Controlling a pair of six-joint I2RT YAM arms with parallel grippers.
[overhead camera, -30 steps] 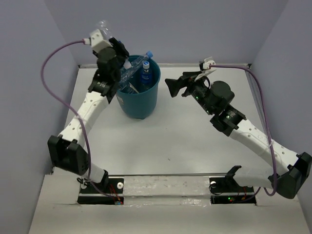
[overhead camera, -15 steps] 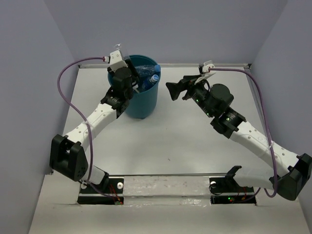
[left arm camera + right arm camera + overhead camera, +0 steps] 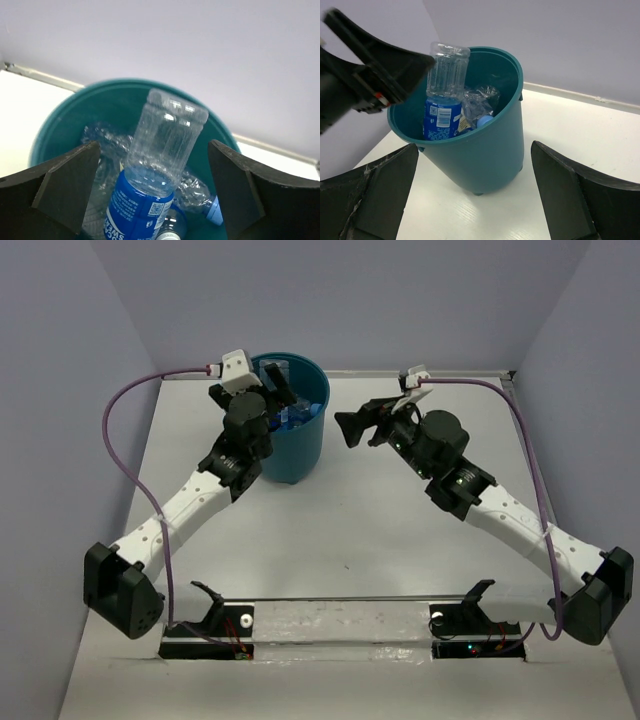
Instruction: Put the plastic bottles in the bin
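- A smooth white table (image 3: pixel 350 520) with a faint sheen is boxed in by plain lavender-grey walls (image 3: pixel 400 300).
- The bin (image 3: pixel 300 445), a round, tapered tub of teal plastic, stands on the table's far side, left of centre.
- The bottles (image 3: pixel 477 102) lie inside it, clear, thin-walled and crumpled. One ribbed bottle (image 3: pixel 167 140) with a blue label stands base-up, poking over the rim.
- The left gripper (image 3: pixel 153 145) hovers over the bin's mouth, its black fingers spread wide and touching nothing.
- The right gripper (image 3: pixel 475 146), near the bin, likewise gapes empty.
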